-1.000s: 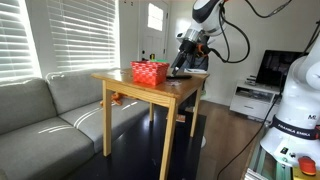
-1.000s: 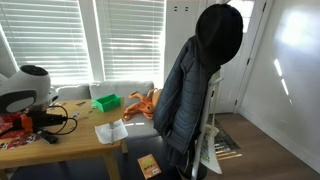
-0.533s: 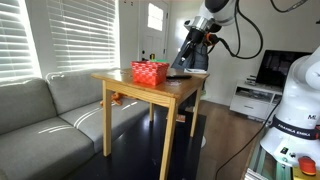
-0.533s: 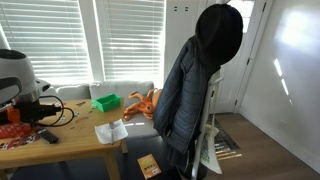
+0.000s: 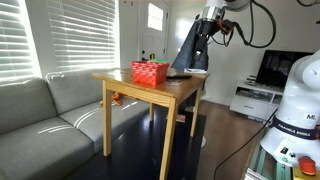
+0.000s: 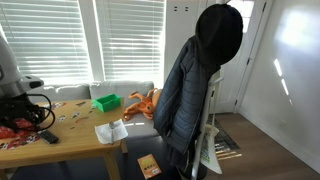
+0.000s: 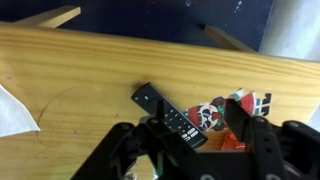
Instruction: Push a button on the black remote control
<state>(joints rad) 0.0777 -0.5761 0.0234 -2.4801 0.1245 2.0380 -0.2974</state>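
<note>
The black remote control (image 7: 166, 112) lies flat and slantwise on the wooden table (image 7: 70, 70), straight below my gripper (image 7: 197, 135) in the wrist view. The two fingers (image 7: 243, 118) stand apart with nothing held; the remote's near end shows in the gap between them. In an exterior view the gripper (image 5: 208, 20) hangs well above the table's far corner, clear above the remote (image 5: 180, 75), which is a dark sliver beside the red basket (image 5: 150, 72). In an exterior view the remote (image 6: 47, 136) sits near the table's front edge.
A red and white printed card (image 7: 222, 112) lies against the remote. White paper (image 7: 14, 110) lies at the left. A green object (image 6: 104, 102) and an orange toy (image 6: 140, 103) sit by the table. A black coat on a stand (image 6: 195, 90) is near the table; a grey sofa (image 5: 40, 110) is beside it.
The gripper has risen from just above the remote to well above the table. Its jaws have gone from shut to apart.
</note>
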